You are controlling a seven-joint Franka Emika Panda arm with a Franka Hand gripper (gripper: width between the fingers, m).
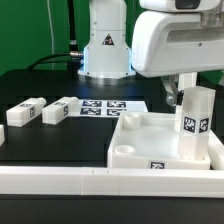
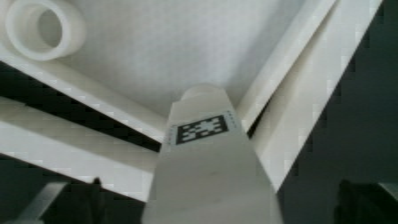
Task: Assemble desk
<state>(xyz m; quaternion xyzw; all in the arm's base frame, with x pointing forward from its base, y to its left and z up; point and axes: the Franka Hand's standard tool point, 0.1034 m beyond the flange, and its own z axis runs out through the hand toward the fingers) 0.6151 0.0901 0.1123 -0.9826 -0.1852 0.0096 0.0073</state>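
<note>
The white tabletop (image 1: 140,140) lies rim up at the exterior view's right. One white leg (image 1: 196,125) stands upright in its front right corner, tag facing forward. My gripper (image 1: 190,97) straddles the top of this leg, jaws apart. In the wrist view the leg (image 2: 205,165) runs up between my dark fingers (image 2: 57,203). A strip of pale surface shows between the finger and the leg. The tabletop floor (image 2: 160,60) and a round corner socket (image 2: 39,30) lie beyond. Two more legs (image 1: 24,113) (image 1: 62,110) lie loose at the left.
The marker board (image 1: 112,106) lies flat behind the tabletop. A long white border rail (image 1: 90,181) runs along the table's front edge. The arm's white base (image 1: 105,45) stands at the back, with a green wall behind it.
</note>
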